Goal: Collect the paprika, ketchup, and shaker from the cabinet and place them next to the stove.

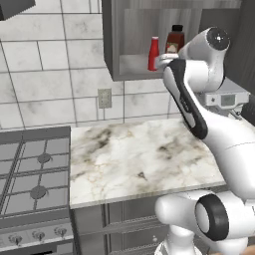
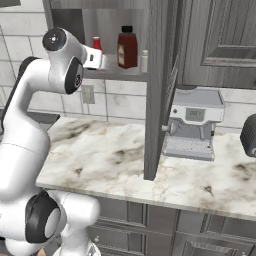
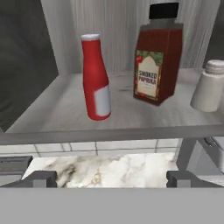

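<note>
Hand view shows the jaws spread wide and empty, fingertips (image 3: 39, 178) poised just short of the cabinet (image 3: 109, 133) shelf edge. Straight ahead, slightly left of the gap, stands the ketchup (image 3: 96, 78), upright, long axis vertical. Right of it the paprika (image 3: 156, 61), label reading "SMOKED PAPRIKA", sits further back, with the shaker (image 3: 209, 86) off beyond the right finger. Below lies the marble bench (image 1: 144, 159), the stove (image 1: 35, 179) adjoining it on the left.

In the left base view the white arm's upper link covers the lower part of the dark reddish-brown squarish paprika bottle (image 1: 175, 39). The dark grey gas stove (image 1: 35, 189) is cut by the left edge. The tiny pale grey cylindrical shaker (image 3: 210, 85) is clipped by the hand view's right edge.
</note>
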Tool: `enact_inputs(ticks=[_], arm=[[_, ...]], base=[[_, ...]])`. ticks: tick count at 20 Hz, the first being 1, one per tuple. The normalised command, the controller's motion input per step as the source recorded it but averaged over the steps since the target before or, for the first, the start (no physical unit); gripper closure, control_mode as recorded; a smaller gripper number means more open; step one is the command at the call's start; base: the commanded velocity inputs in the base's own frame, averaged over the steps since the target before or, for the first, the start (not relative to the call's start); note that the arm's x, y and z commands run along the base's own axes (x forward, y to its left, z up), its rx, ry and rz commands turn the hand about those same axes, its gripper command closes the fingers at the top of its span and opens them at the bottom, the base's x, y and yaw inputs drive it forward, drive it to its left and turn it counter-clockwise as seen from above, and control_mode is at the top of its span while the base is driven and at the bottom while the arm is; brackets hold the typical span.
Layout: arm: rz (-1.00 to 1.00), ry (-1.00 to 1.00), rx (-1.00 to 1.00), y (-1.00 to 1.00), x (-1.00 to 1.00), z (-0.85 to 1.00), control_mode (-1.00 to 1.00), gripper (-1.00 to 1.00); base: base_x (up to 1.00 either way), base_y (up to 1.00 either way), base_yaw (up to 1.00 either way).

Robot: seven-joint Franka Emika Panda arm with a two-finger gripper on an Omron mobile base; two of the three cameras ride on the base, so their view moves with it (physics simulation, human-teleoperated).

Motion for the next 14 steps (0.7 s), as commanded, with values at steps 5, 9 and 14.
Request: enact_inputs(ticks=[5, 9, 14], arm=[[0.05, -0.11, 0.09, 0.11, 0.37, -0.01, -1.0, -1.0], [0.03, -0.12, 0.0, 0.15, 0.32, -0.03, -1.0, -1.0], [0.04, -0.1, -0.01, 0.13, 0.13, 0.0, -1.0, -1.0]], base=[[0.0, 0.0, 0.0], [0.0, 0.0, 0.0], [0.0, 0.0, 0.0]])
